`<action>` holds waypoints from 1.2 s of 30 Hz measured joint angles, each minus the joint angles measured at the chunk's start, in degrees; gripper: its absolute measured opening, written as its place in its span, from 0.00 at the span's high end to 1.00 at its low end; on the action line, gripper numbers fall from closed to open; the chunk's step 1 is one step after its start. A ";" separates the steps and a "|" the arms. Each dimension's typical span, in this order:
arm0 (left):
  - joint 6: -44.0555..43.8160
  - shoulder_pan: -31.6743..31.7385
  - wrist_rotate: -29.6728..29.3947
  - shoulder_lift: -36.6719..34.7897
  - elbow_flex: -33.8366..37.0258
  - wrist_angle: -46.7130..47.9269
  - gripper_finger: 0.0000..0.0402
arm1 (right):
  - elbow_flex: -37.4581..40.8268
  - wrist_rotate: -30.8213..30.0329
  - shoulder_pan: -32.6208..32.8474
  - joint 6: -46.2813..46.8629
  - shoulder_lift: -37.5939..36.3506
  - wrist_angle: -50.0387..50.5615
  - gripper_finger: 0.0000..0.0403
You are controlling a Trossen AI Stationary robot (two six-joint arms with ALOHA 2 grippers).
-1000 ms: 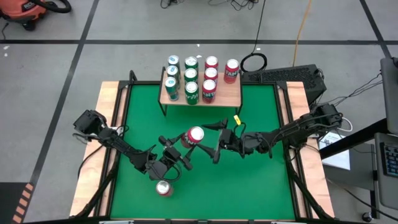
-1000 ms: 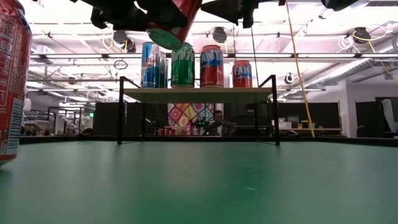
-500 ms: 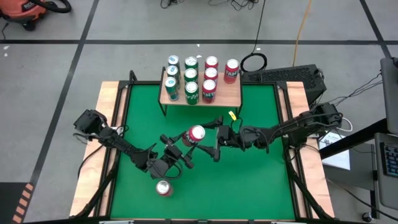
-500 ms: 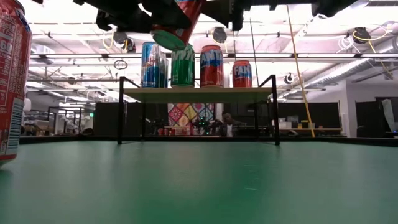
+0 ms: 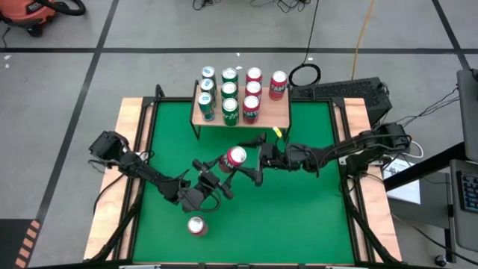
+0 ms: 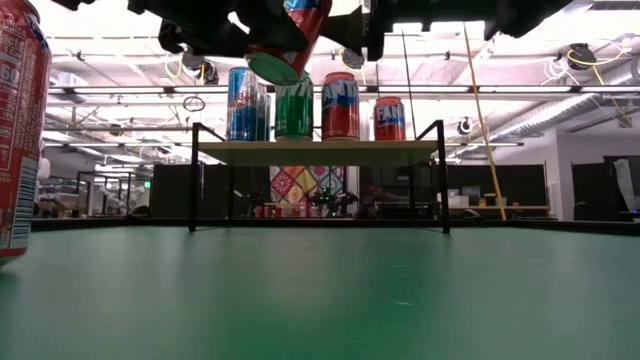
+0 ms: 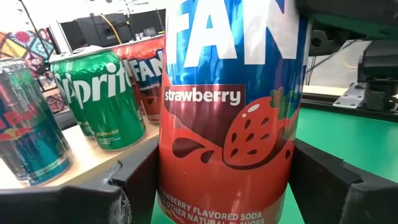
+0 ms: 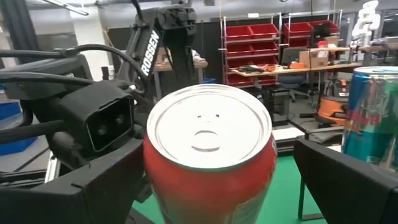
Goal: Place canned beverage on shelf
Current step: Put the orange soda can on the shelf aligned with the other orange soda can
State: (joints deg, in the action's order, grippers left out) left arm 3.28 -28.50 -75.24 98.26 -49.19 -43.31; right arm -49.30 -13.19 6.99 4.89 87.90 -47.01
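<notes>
A red Fanta strawberry can point(image 5: 234, 158) is held in the air over the green table, tilted, its silver top point(image 8: 208, 130) toward the right arm. My left gripper point(image 5: 219, 174) is shut on it. My right gripper point(image 5: 251, 158) is open, with one finger on either side of the can's top end; I cannot tell whether they touch it. The shelf point(image 5: 278, 113), a light wooden top on thin black legs point(image 6: 193, 180), stands at the table's far edge with several cans point(image 5: 229, 93) upright on it. My left gripper pinches the can's side wall point(image 7: 186, 186) between its two fingers point(image 7: 140, 180), on the lower part of the can. The fingers come slanting from the table's near left. The can is lifted clear of the table and tilted, its bottom point(image 6: 275, 65) toward the left arm.
A second red can point(image 5: 196, 226) stands upright on the table near the front edge, close to the low camera point(image 6: 15, 130). The shelf's right end has bare wood. Green table point(image 5: 299, 217) lies open at the right and near side.
My right gripper has moved toward the table's left and a little toward its far edge, so that its open fingers now stand around the can's top end. The can in my left gripper has gone slightly toward the shelf.
</notes>
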 joint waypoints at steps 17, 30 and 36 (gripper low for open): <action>0.01 2.02 3.43 -0.07 0.00 -2.66 0.30 | 0.00 5.95 -2.69 3.54 0.00 -0.84 0.09; 0.11 2.22 4.69 -0.07 0.00 -2.89 0.18 | 0.02 6.08 -2.81 3.48 -0.02 -0.51 0.24; -1.34 0.74 5.41 -0.07 0.00 -3.50 0.03 | 0.07 14.20 -3.33 2.24 -1.13 1.64 0.23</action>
State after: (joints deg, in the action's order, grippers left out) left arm 1.93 -27.76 -69.83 98.19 -49.19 -46.81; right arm -49.23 1.01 3.66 7.13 86.77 -45.37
